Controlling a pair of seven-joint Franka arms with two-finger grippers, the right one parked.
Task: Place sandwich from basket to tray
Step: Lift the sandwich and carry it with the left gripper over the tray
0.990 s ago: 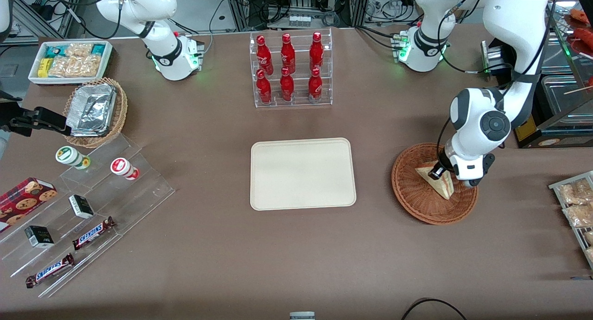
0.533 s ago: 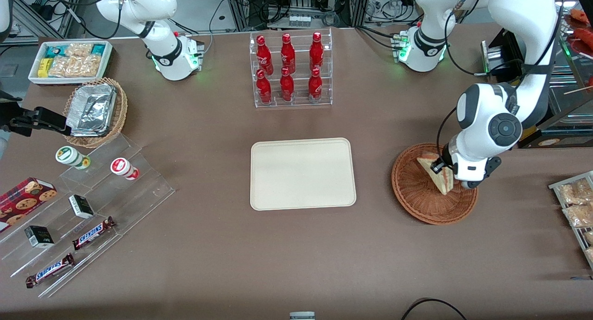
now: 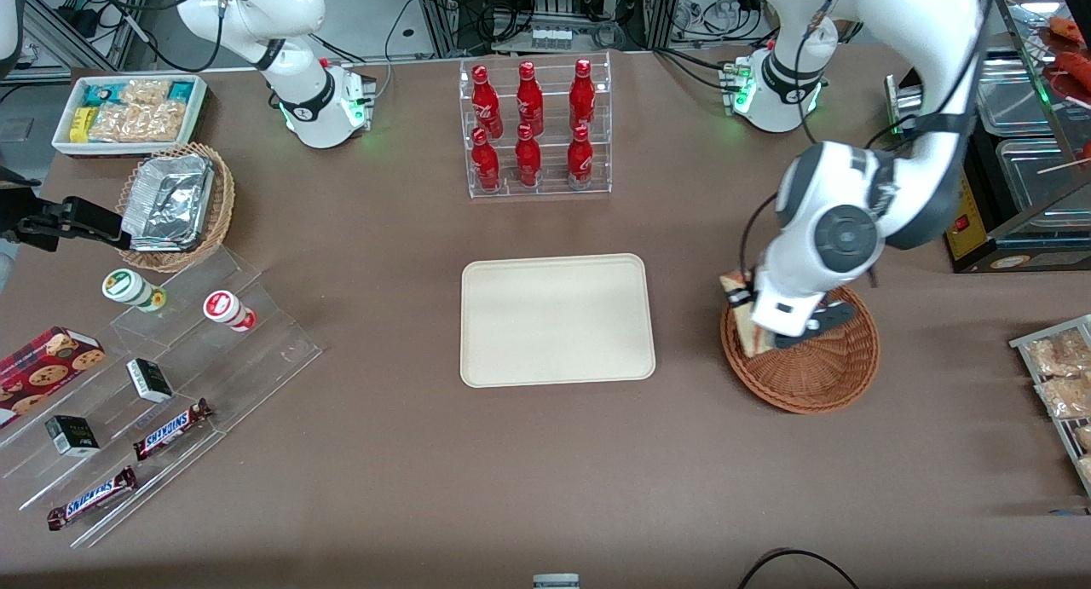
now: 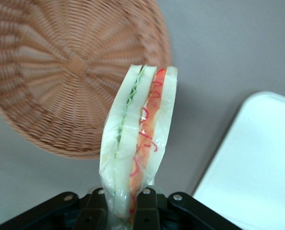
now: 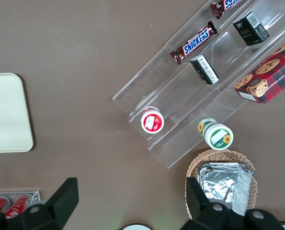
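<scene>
I work in a robotics lab dressed as a small snack shop: my brown table (image 3: 545, 453) carries a clear rack of 6 red bottles (image 3: 533, 129), stepped acrylic shelves (image 3: 183, 384) with Snickers bars (image 3: 170, 428) and a cookie box (image 3: 43, 367), while cables and equipment racks (image 3: 554, 9) crowd the floor past the table's edge.

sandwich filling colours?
Red and green between white bread on the sandwich; clearest from left wrist view.

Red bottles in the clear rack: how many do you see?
6 red bottles in the clear rack: three on its upper step, three on its lower. None seems hidden. The gripper holds the sandwich above the basket.
</scene>
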